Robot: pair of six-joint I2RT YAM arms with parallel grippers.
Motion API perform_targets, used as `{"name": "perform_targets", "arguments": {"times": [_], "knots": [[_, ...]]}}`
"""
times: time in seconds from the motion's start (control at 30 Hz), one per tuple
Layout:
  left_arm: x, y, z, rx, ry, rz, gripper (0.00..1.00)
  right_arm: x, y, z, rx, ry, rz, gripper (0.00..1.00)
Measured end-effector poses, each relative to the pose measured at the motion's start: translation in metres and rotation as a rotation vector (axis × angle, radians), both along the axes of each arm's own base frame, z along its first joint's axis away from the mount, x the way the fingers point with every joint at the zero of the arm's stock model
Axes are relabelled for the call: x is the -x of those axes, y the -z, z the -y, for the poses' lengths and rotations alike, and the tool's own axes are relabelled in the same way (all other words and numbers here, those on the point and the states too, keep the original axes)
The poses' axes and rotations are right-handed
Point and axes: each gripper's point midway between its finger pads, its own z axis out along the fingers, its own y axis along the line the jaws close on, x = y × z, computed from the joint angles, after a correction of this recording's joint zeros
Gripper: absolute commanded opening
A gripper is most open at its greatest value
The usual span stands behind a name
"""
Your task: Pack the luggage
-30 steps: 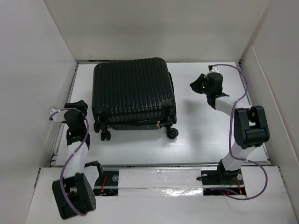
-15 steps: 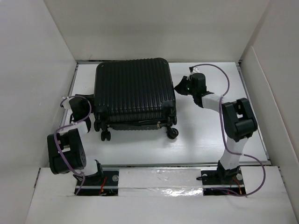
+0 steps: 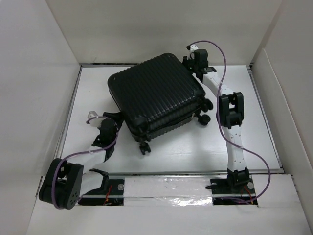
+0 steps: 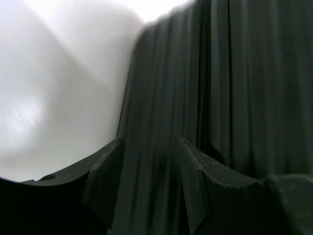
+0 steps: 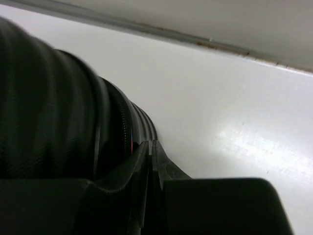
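The luggage (image 3: 157, 92), a black ribbed hard-shell suitcase, lies closed and flat mid-table, turned at an angle, with its caster wheels (image 3: 144, 149) toward the near side. My left gripper (image 3: 108, 122) is open beside its near-left corner; in the left wrist view the ribbed shell (image 4: 220, 88) fills the space just ahead of the gripper (image 4: 151, 143), with nothing held between the fingers. My right gripper (image 3: 194, 59) is shut at the suitcase's far-right corner. In the right wrist view the closed gripper (image 5: 150, 144) rests against the zipper seam of the shell (image 5: 54, 112).
White walls enclose the table on the left (image 3: 39, 73), back (image 3: 161, 29) and right (image 3: 288, 98). The back wall's base edge (image 5: 205, 41) lies close behind my right gripper. White tabletop (image 3: 186, 152) shows between the suitcase and the arm bases.
The suitcase has turned anticlockwise and shifted right. My right gripper has moved to its far-right corner. My left gripper has moved nearer and right, to its near-left corner.
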Motion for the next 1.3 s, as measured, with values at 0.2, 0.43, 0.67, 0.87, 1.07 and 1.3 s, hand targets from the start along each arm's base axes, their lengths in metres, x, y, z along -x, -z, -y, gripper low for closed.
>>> {"name": "perform_targets", "arguments": {"times": [0.2,0.43,0.67,0.87,1.07,1.3], "knots": [[0.065,0.041,0.077,-0.066,0.242,-0.134,0.44,-0.019,-0.024,-0.009,-0.019,-0.036,0.042,0.35],[0.117,0.052,0.121,-0.083,0.447,-0.207,0.44,0.009,-0.076,-0.042,-0.202,-0.163,0.068,0.86],[0.12,0.035,0.123,-0.103,0.492,-0.148,0.34,0.07,-0.201,-0.051,-0.331,-0.337,0.205,1.0],[0.138,0.035,0.148,-0.124,0.604,-0.133,0.34,0.111,-0.282,-0.001,-0.323,-0.229,0.375,0.37],[0.145,0.034,0.161,-0.134,0.657,-0.116,0.26,0.189,-0.229,0.116,-0.312,0.255,0.352,0.0],[0.166,0.022,0.188,-0.154,0.776,-0.039,0.09,0.268,-0.097,0.194,-0.289,0.634,0.218,0.0]]}}
